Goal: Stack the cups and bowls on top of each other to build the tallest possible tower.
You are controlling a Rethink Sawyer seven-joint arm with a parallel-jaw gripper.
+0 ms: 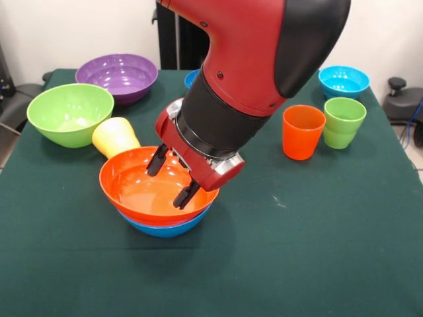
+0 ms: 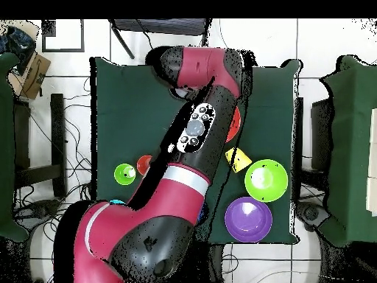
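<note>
The tower is an orange bowl (image 1: 142,188) nested in a blue bowl (image 1: 165,228) at the table's middle left; a sliver of it shows in the overhead view (image 2: 234,127). My gripper (image 1: 170,185) hangs tilted just over the orange bowl's inside, open and empty. A yellow cup (image 1: 115,137) lies on its side between the tower and the lime green bowl (image 1: 69,113). The purple bowl (image 1: 117,76) stands at the back left. An orange cup (image 1: 303,131) and a light green cup (image 1: 344,121) stand upright at the right. In the overhead view the arm hides the gripper.
A turquoise bowl (image 1: 344,80) stands at the back right corner. A dark blue bowl's rim (image 1: 191,78) peeks out behind the arm. The lime green bowl (image 2: 266,180) and purple bowl (image 2: 248,219) sit close to the table's edge.
</note>
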